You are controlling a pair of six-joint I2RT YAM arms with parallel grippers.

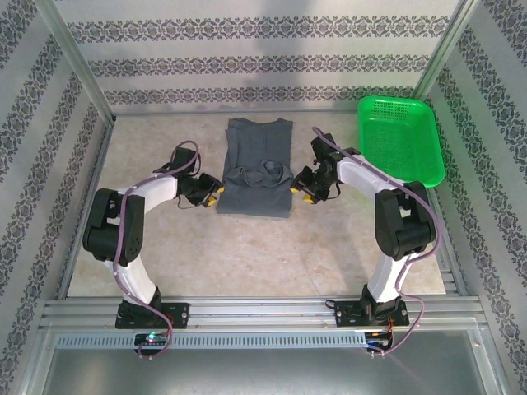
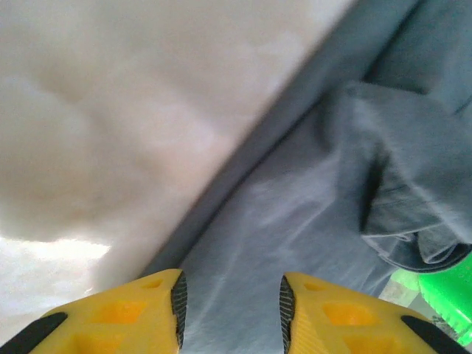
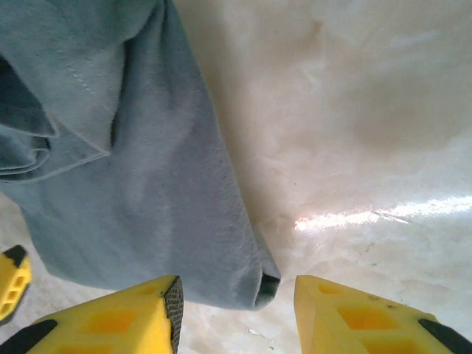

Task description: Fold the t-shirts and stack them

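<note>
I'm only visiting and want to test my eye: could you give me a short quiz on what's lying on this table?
1. True or false: the grey t-shirt lies inside the green basket.
2. What sits in the gap between the right arm's fingers? A) the collar B) a corner of the shirt C) the basket's rim
3. How many t-shirts lie on the table?

Key
1. False: the shirt lies on the table, and the basket sits apart at the far right.
2. B
3. One
</note>
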